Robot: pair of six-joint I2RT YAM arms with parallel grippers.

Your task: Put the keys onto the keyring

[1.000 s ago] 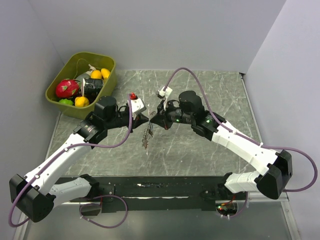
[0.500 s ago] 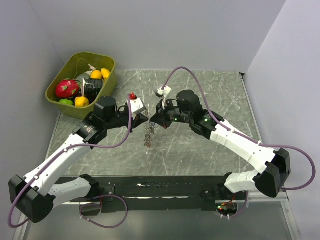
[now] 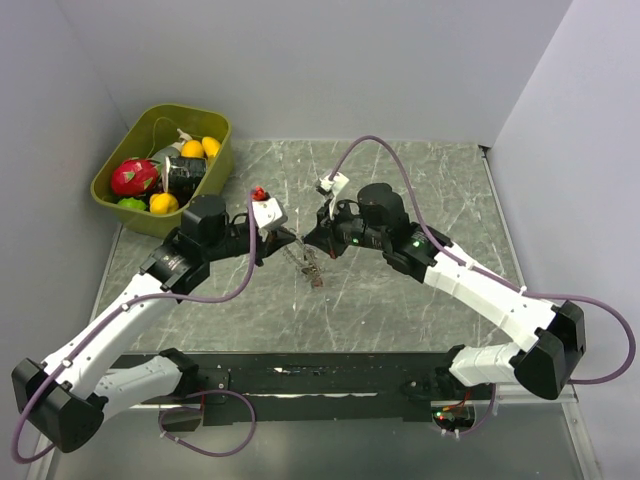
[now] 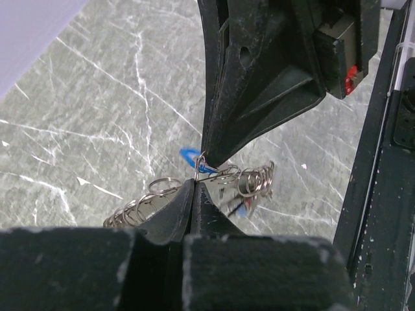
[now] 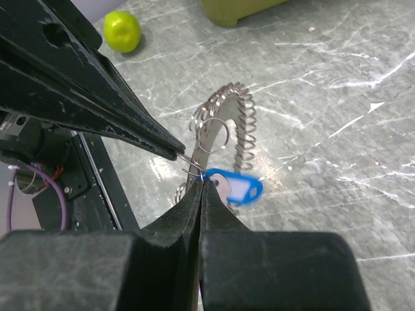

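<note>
The keyring point(image 3: 307, 263), a thin wire strung with many small silvery loops point(image 5: 237, 121), hangs above the table between my two grippers. My left gripper point(image 3: 286, 238) is shut on the ring's wire, its tips point(image 4: 194, 184) pressed together. My right gripper point(image 3: 309, 240) faces it tip to tip. It is shut point(image 5: 203, 181) on the small ring of a key with a blue plastic head point(image 5: 236, 188). That blue key point(image 4: 192, 157) sits just beyond the left tips. A blurred red and blue bit point(image 4: 242, 207) dangles among the loops.
An olive bin point(image 3: 218, 160) of toy fruit stands at the back left, and a green fruit point(image 5: 122, 30) lies by it. A black rail point(image 3: 320, 376) runs along the near edge. Grey walls close in at the left, back and right.
The hanging keyring has swung a little to the right and still hangs between the two grippers. The left wrist has pulled back a little to the left. Both grippers stay shut.
</note>
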